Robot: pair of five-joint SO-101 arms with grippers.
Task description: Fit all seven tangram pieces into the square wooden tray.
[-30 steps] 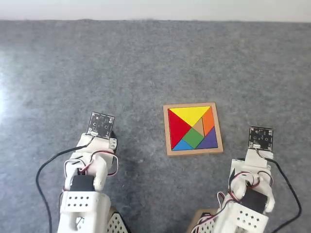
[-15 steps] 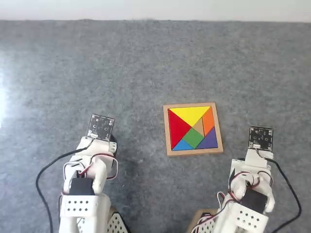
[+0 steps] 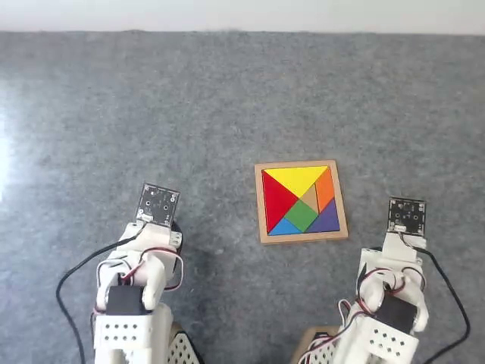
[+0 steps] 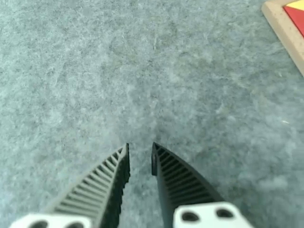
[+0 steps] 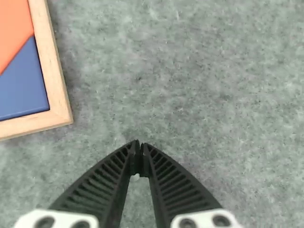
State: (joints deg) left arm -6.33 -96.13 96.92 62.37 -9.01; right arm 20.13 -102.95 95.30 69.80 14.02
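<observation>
- Tangram pieces (image 3: 303,201) fill the square wooden tray (image 3: 303,237). It sits right of centre in the high view, between the left arm (image 3: 140,265) and the right arm (image 3: 390,288) and a little above both.
- From above the whole pattern reads: yellow triangle (image 3: 297,180), red triangle (image 3: 276,201), orange piece (image 3: 326,189), tan piece (image 3: 309,199), green piece (image 3: 302,216), blue piece (image 3: 284,226) and purple piece (image 3: 327,220), all lying flush.
- The left wrist view catches one tray corner. The right wrist view shows a corner's pale rim with orange and blue-purple faces inside it.
- Left gripper (image 4: 140,147) hangs over the cover, its ridged black fingers parted by a narrow gap and holding nothing.
- Right gripper (image 5: 136,143) sits near the tray's lower right corner, its tips pressed together and empty.
- Grey felt-like cover (image 3: 227,106) spreads open on every side of the tray, widest toward the upper left.
</observation>
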